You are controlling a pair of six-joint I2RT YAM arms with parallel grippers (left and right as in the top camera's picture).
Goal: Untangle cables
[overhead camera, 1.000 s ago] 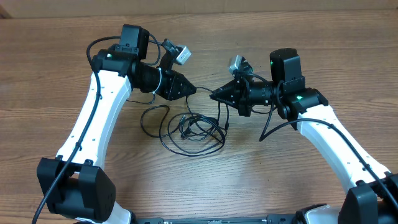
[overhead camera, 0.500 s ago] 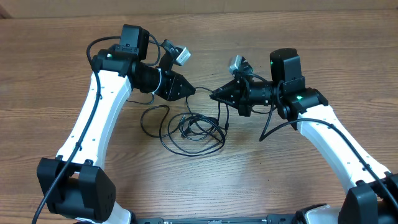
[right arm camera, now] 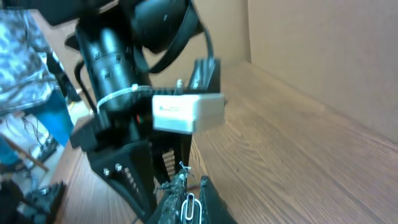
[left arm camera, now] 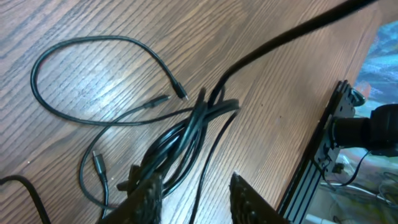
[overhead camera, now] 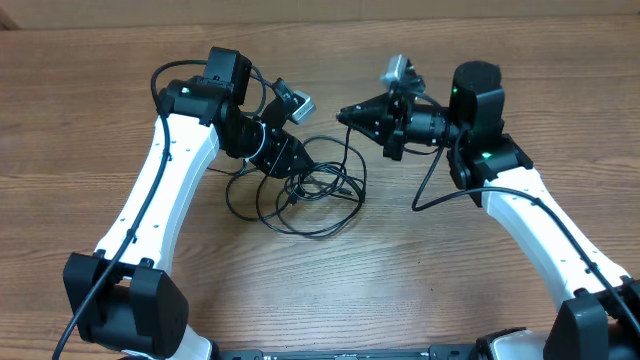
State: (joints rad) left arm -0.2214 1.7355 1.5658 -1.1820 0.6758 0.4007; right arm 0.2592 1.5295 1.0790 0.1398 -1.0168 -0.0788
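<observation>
The cables (overhead camera: 318,190) are thin black cords looped in a tangle on the wooden table between my arms. My left gripper (overhead camera: 296,165) is well above the tangle's left side. In the left wrist view its fingers (left arm camera: 196,182) are open. The bundled cords (left arm camera: 186,127) run past the left finger and one cord passes between the fingers. A looser loop (left arm camera: 62,74) with small plug ends lies to the left. My right gripper (overhead camera: 344,113) is raised behind the tangle. It is shut on a silvery plug tip (right arm camera: 189,210), and that cord hangs down to the tangle.
The table is bare wood (overhead camera: 100,120) with a cardboard wall (right arm camera: 323,56) behind. The left arm and its white camera block (right arm camera: 186,112) fill the right wrist view close ahead. A black frame rail (left arm camera: 323,143) marks the table's edge. A thicker arm wire (overhead camera: 430,190) hangs by the right arm.
My left gripper has moved only slightly, still above the tangle. My right gripper has moved back and up with its cable end, pulling one cord into a taller loop.
</observation>
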